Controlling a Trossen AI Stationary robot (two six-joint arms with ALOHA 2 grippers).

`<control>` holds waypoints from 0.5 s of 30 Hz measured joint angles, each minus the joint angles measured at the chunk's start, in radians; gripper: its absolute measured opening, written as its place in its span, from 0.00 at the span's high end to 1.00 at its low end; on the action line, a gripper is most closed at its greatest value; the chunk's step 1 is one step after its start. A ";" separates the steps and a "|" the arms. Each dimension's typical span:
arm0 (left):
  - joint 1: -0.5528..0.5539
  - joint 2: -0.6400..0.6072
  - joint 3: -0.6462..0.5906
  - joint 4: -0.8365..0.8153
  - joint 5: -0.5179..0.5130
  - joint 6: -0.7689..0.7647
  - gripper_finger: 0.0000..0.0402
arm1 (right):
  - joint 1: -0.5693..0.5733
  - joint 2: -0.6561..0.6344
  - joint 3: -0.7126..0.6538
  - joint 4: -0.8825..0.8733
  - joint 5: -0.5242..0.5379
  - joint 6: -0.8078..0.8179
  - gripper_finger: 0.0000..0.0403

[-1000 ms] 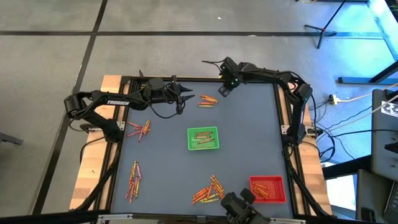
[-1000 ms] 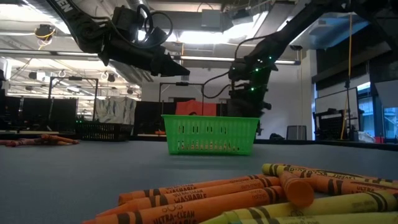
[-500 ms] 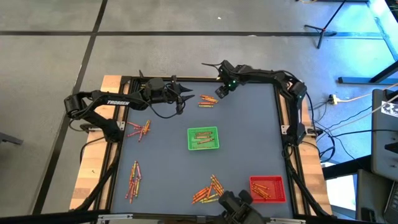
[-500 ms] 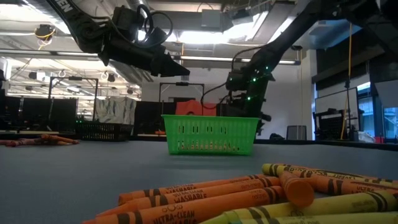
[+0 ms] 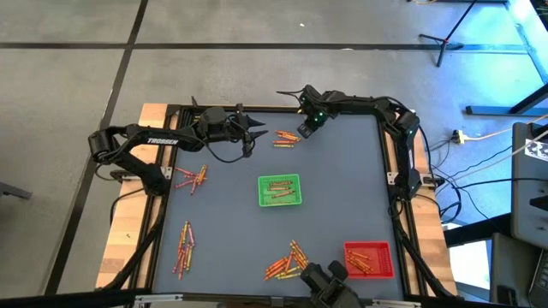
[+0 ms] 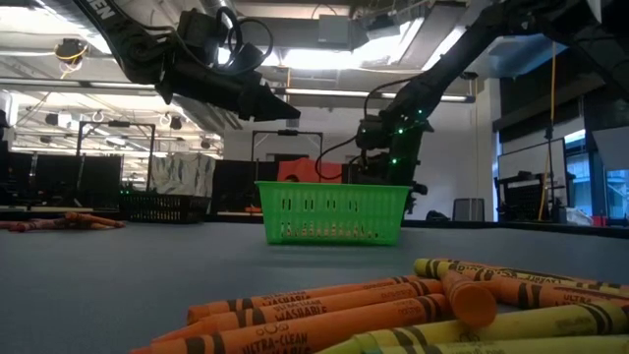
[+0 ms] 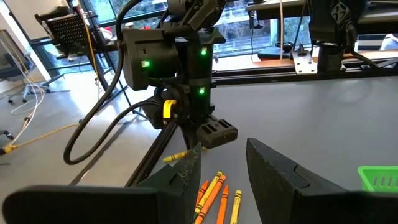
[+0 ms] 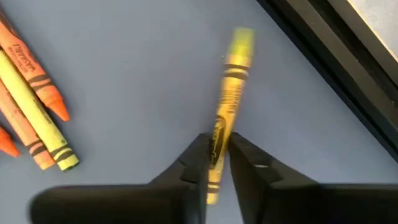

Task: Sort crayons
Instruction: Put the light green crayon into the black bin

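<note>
I see the right claw [image 8: 216, 163] pinched on a yellow crayon [image 8: 227, 99] at the worktop's [image 5: 334, 197] far edge, beside a small crayon cluster [image 5: 286, 138]. My left claw [image 7: 221, 163] hangs parted and empty near that cluster.

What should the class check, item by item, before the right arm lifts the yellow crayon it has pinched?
1. Right claw closed on the yellow crayon: ok.
2. Grip centred on the crayon: ok, it is pinched near its middle.
3. Neighbouring loose crayons clear of the claw: ok.
4. Left claw out of the way: ok, it hovers apart, open and empty.
5. Green tray has room: ok.
6. Crayon already off the table: cannot tell.
</note>
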 joint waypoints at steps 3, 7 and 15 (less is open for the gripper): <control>0.000 0.000 0.000 0.000 0.000 0.000 0.72 | 0.000 0.000 0.000 -0.003 0.009 -0.026 0.94; 0.000 0.000 0.000 0.003 0.000 0.000 0.72 | 0.007 -0.002 0.000 -0.004 0.033 -0.071 0.98; -0.003 0.000 0.000 0.005 0.000 0.000 0.72 | 0.050 -0.072 -0.003 -0.034 0.088 -0.129 0.98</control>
